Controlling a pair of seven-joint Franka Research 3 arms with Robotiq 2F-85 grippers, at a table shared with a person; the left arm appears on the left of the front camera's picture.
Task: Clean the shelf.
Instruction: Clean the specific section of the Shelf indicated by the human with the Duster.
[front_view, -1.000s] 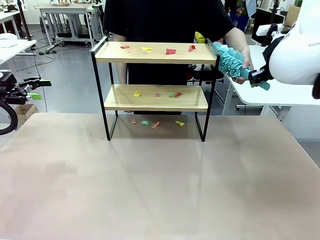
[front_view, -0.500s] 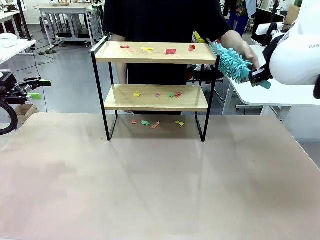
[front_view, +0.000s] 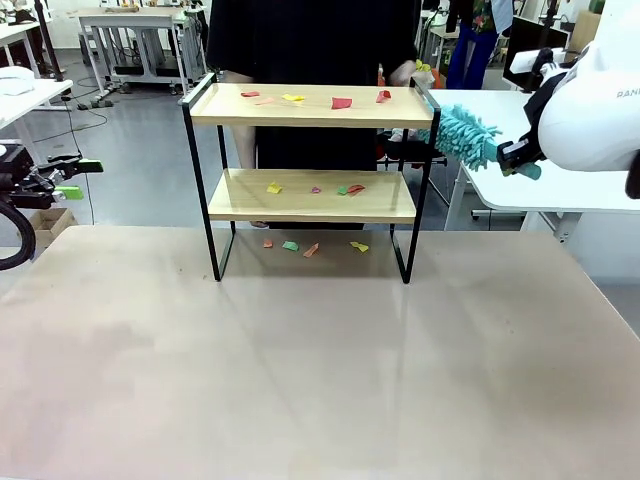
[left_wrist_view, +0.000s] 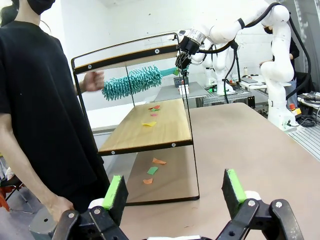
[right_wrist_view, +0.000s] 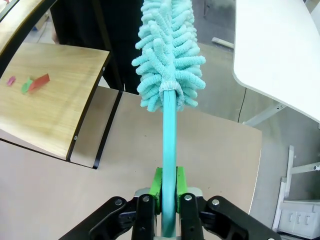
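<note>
Shelf: a small two-tier shelf of light wooden boards in a thin black metal frame is stood at 12 o'clock on the beige tabletop.
Scraps: small coloured paper scraps are scattered on the top board, on the lower board, and on the tabletop under the frame.
Duster: a fluffy teal microfibre duster on a teal plastic handle is held at 3 o'clock of the top board, just outside the raised side rail.
Right pincer: the right pincer is clenched on the handle's end.
Left pincer: the left pincer is released, holds nothing, and is parked at 9 o'clock, well apart.
Person's hand: the person's hand is seen just beside the duster's tip; contact cannot be told.
Risk, rail: the head could be caught on the side rail if it is swept in too low.
Risk, shelf: the light frame could be shoved or tipped toward 9 o'clock by a hard push.
Risk, scraps: scraps could be dropped onto the lower board rather than cleared.
Risk, grip: the handle could be twisted in the pads, being gripped so far from the head.
Risk, person: the hand could be struck by a sweep.
</note>
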